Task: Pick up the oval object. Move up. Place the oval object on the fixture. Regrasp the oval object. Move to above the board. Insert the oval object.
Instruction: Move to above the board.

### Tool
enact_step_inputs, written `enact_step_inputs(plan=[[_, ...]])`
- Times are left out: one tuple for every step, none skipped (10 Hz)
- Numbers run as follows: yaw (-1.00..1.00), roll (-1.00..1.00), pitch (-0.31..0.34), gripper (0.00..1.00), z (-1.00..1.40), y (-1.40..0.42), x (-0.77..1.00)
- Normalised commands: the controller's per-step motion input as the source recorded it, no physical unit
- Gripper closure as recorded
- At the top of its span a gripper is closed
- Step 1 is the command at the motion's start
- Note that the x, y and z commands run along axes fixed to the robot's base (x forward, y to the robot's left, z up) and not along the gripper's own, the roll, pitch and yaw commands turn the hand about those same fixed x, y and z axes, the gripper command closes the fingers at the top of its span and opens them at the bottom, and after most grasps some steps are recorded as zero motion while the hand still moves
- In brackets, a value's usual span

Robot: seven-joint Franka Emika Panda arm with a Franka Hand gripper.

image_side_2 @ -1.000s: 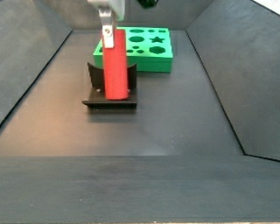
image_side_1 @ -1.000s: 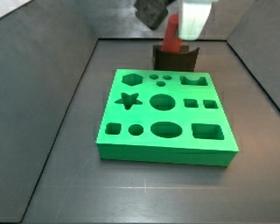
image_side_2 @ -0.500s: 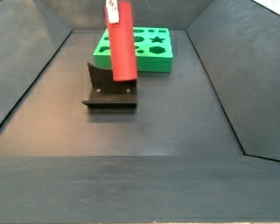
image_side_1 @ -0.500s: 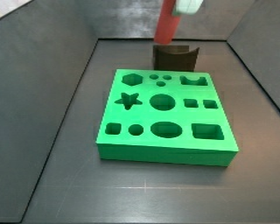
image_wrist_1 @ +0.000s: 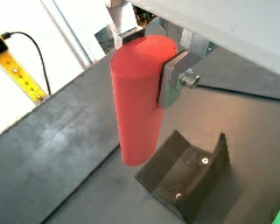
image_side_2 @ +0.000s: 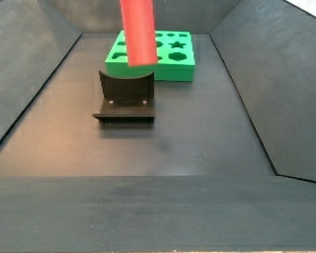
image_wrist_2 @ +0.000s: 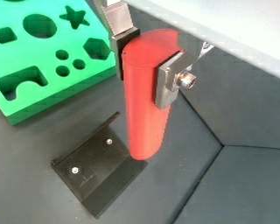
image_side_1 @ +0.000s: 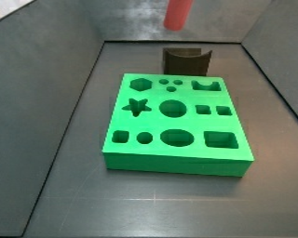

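Oval object [image_wrist_1: 143,96], one red peg, hangs upright in the tool [image_wrist_1: 146,54], clamped near its upper end betw. two flat silver fingers [image_wrist_1: 175,77], jaws narrowed to the peg's width; a screw head shows on the nearer finger plate. Its lower end is clear of everything, above the fixture [image_wrist_1: 185,171] w/ a gap between them. Count: 1 peg, 1 fixture, 1 board [image_side_1: 178,125], 1 tool. Both wrist views show the grip itself; in a wrist view the oval object [image_wrist_2: 147,92] hangs over the fixture's base plate [image_wrist_2: 94,170], green board [image_wrist_2: 46,45] off to the side, and another wrist view adds a yellow tape strip [image_wrist_1: 21,69] and dark cable beyond the floor edge. Side views don't show the tool at all: only the peg's lower part enters from the top of frame, [image_side_1: 178,13] above the fixture [image_side_1: 186,60] behind the board, and [image_side_2: 137,32] above the fixture [image_side_2: 125,94], partly masking the board [image_side_2: 172,54]. Board holes empty, as far as visible.
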Motion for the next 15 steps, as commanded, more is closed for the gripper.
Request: enact_step_inputs(plan=[[0.03,-0.07,0.089,1.0,0.18,0.0,0.0],[1.0,-0.28,-0.021,1.0,0.45,-1.0,-0.49],[1.0,-0.28,-0.022,1.0,0.45,-1.0,-0.49],[1.0,-0.26,-0.054,1.0,0.46,-1.0,-0.49],[1.0,-0.26,-0.069,1.0,0.46,-1.0,-0.49],[1.0,-0.24,-0.085,1.0,0.47,-1.0,-0.49],[1.0,-0.23,-0.101,1.0,0.48,-1.0,-0.49],[1.0,-0.22,-0.12,1.0,0.48,-1.0,-0.5],[1.0,-0.2,-0.134,1.0,0.49,-1.0,-0.51],[1.0,-0.19,-0.147,1.0,0.39,-0.78,-0.42],[1.0,-0.17,-0.163,1.0,0.21,-0.41,-0.24],[1.0,-0.16,-0.175,1.0,0.11,-0.2,-0.14],[1.0,-0.15,-0.196,1.0,0.04,-0.09,-0.07],[1.0,-0.14,-0.209,1.0,0.04,-0.06,-0.07],[1.0,-0.12,-0.246,1.0,0.01,-0.01,-0.08]])
